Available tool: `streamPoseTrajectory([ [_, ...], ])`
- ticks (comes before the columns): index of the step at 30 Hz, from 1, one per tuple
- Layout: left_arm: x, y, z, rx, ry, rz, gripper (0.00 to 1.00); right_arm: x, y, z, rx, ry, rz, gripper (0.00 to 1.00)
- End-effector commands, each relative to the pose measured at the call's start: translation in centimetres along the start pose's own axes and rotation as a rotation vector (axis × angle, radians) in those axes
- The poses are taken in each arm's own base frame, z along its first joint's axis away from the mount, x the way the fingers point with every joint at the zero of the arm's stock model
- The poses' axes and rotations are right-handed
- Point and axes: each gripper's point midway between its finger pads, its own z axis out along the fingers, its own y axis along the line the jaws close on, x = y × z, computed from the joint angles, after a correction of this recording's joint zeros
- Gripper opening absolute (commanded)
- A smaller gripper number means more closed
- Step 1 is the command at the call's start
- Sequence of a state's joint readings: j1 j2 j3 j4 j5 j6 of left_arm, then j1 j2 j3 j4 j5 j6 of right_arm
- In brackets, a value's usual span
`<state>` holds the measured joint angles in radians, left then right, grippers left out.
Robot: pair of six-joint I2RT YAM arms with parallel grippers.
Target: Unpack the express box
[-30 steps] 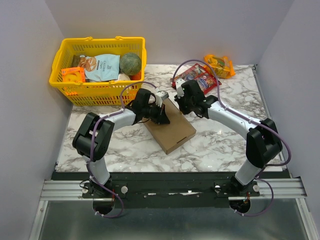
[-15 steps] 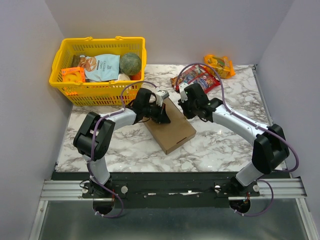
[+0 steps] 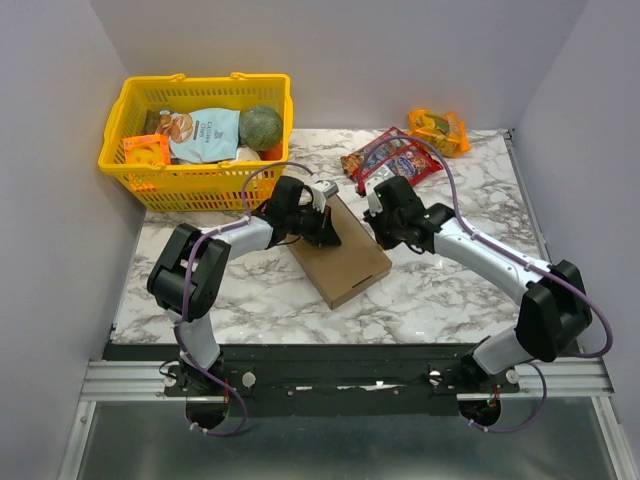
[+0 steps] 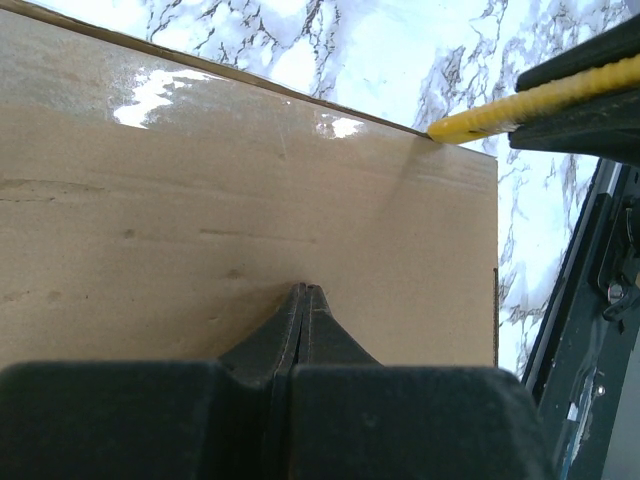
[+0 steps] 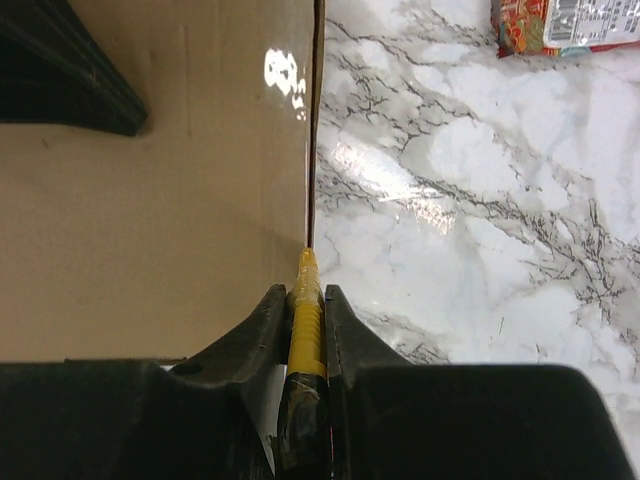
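The express box (image 3: 345, 262) is a flat brown cardboard mailer lying closed and askew mid-table. My left gripper (image 3: 326, 229) is shut with nothing between its jaws, and its tips (image 4: 305, 291) press down on the express box lid (image 4: 250, 190). My right gripper (image 3: 379, 222) is shut on a yellow ridged tool (image 5: 307, 305) with a black handle. The tool's tip touches the seam along the express box's right edge (image 5: 312, 150). In the left wrist view the yellow tool (image 4: 510, 103) shows at the lid's far corner.
A yellow plastic basket (image 3: 200, 178) with a snack bag, a green melon and other goods stands at the back left. A red snack packet (image 3: 395, 158) and an orange packet (image 3: 438, 130) lie at the back right. Walls close in on both sides.
My right gripper has slid with the yellow tool along the box's right edge toward the near side, uncovering the red packet behind it. The left gripper has stayed on the lid.
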<state>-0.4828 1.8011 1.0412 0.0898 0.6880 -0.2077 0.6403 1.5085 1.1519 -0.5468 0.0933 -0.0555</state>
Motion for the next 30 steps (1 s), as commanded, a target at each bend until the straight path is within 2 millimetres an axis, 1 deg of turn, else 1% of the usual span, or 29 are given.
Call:
streamPoseTrajectory([
  [1,1.5,3.1,0.6,-0.122,0.031,-0.011,0.00,3.9,2.2,-1.5,-0.082,0.121,0.002,0.00],
  [4,1.5,3.1,0.7,-0.126,0.032,-0.011,0.00,4.1,2.3,-1.9,-0.091,0.125,0.001,0.00],
  [8,1.6,3.2,0.7,-0.128,0.034,-0.013,0.00,5.2,2.6,-2.4,-0.107,0.157,0.003,0.00],
  [9,1.6,3.3,0.6,-0.130,0.032,-0.011,0.00,6.0,2.6,-2.5,-0.110,0.178,0.001,0.00],
  [12,1.6,3.2,0.7,-0.128,0.033,-0.010,0.00,7.3,2.6,-3.0,-0.109,0.208,0.011,0.00],
  [18,1.5,3.4,0.9,-0.129,0.033,-0.013,0.00,7.5,2.6,-3.9,-0.107,0.212,0.018,0.00],
  [19,1.5,3.4,1.0,-0.128,0.033,-0.013,0.00,7.4,3.0,-4.0,-0.132,0.210,0.021,0.00],
  [23,1.4,3.3,1.0,-0.126,0.033,-0.012,0.00,7.1,2.7,-4.1,-0.119,0.201,0.023,0.01],
  [24,1.4,3.3,1.0,-0.126,0.031,-0.011,0.00,6.4,2.7,-4.1,-0.118,0.177,0.023,0.00],
  [25,1.4,3.3,1.0,-0.126,0.032,-0.006,0.00,5.8,1.7,-4.1,-0.063,0.153,0.022,0.01],
  [26,1.4,3.3,0.9,-0.126,0.032,-0.006,0.00,4.7,1.5,-4.2,-0.056,0.121,0.021,0.01],
  [27,1.4,3.3,0.9,-0.125,0.033,-0.006,0.00,3.9,1.5,-4.2,-0.056,0.099,0.021,0.00],
  [30,1.5,3.3,0.9,-0.127,0.036,-0.004,0.00,2.7,1.8,-4.4,-0.079,0.087,0.021,0.00],
])
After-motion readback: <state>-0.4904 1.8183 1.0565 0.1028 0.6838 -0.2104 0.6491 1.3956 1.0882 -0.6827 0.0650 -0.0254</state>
